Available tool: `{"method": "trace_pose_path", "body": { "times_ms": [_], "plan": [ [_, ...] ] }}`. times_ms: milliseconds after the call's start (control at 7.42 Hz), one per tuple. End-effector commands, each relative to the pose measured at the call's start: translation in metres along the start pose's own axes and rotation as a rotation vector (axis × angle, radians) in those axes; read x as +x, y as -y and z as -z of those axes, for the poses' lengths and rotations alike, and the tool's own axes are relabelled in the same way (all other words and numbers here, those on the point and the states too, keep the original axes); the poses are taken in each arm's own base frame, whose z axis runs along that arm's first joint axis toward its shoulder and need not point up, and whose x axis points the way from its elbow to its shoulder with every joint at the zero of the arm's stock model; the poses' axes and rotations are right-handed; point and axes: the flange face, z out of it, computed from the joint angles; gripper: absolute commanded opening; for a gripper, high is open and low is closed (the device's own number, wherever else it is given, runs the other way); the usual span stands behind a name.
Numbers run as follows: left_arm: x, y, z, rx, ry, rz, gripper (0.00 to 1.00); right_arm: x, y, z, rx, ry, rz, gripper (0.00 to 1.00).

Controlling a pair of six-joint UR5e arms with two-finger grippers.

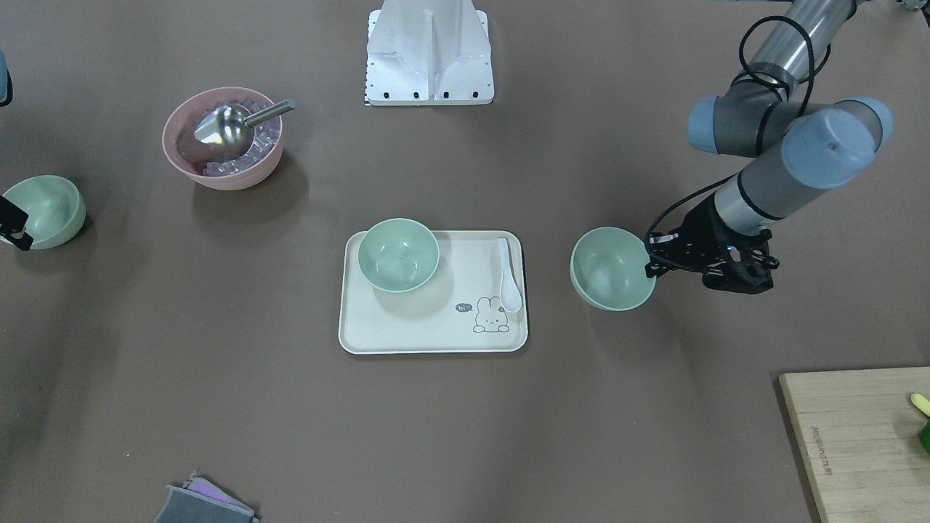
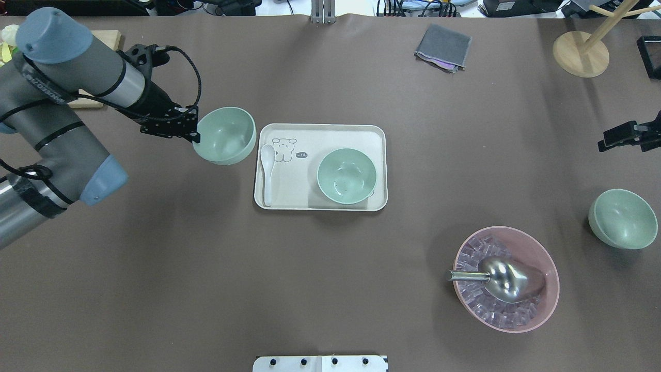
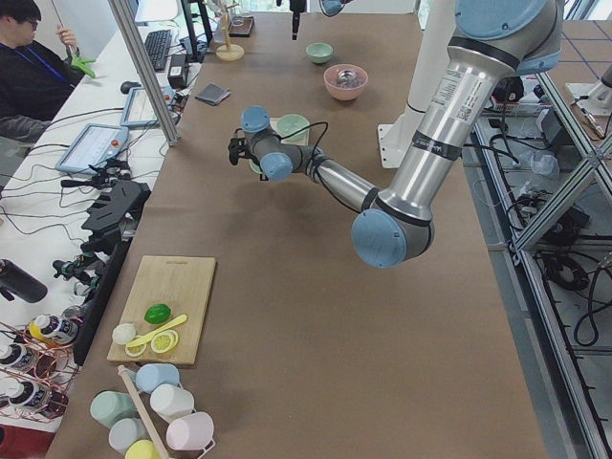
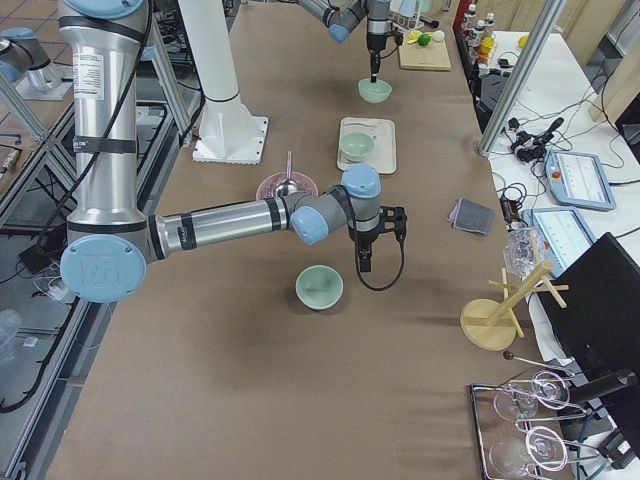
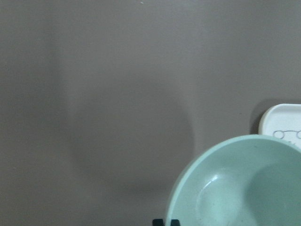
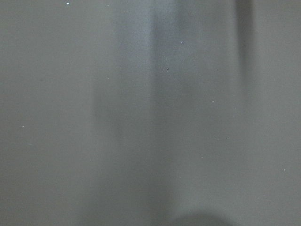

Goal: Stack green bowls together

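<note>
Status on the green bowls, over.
Left gripper shut on held bowl rim, beside tray. Right gripper empty near third bowl. Bowls unstacked. Nothing blocks tray bowl.

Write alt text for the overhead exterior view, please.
The left gripper holds a pale mint-green round bowl by its rim beside a cream rectangular tray carrying a second green bowl and white spoon; a third green bowl sits far right.

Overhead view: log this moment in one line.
left gripper: holds pale mint-green round bowl | second green bowl: on cream tray | third green bowl: near right gripper
</note>
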Motion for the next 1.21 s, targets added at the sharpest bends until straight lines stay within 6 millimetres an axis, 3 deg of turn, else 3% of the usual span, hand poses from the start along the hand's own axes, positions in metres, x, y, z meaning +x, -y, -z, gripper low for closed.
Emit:
{"method": "trace_pose_path", "body": {
  "times_ms": [0,270,404,539,674,1078],
  "plan": [
    [0.103,-0.044,-0.040,0.037,-0.002,0.102,0.00,0.000,0.000,-0.001,-0.001,0.000,0.001,1.00],
    [0.187,-0.067,-0.038,0.019,0.023,0.171,0.00,-0.002,0.000,-0.001,-0.002,0.003,0.004,1.00],
    [0.219,-0.089,-0.051,0.064,0.033,0.185,0.00,-0.002,0.000,-0.001,-0.002,0.003,0.005,1.00],
    [0.231,-0.098,-0.071,0.097,0.053,0.210,0.00,-0.002,0.000,-0.001,-0.003,0.002,0.004,1.00],
    [0.237,-0.101,-0.079,0.103,0.061,0.207,0.00,-0.003,0.000,-0.001,-0.002,0.005,0.005,1.00],
    [0.237,-0.102,-0.087,0.097,0.073,0.207,0.00,-0.005,0.000,0.001,-0.001,0.010,0.008,1.00]
  ]
}}
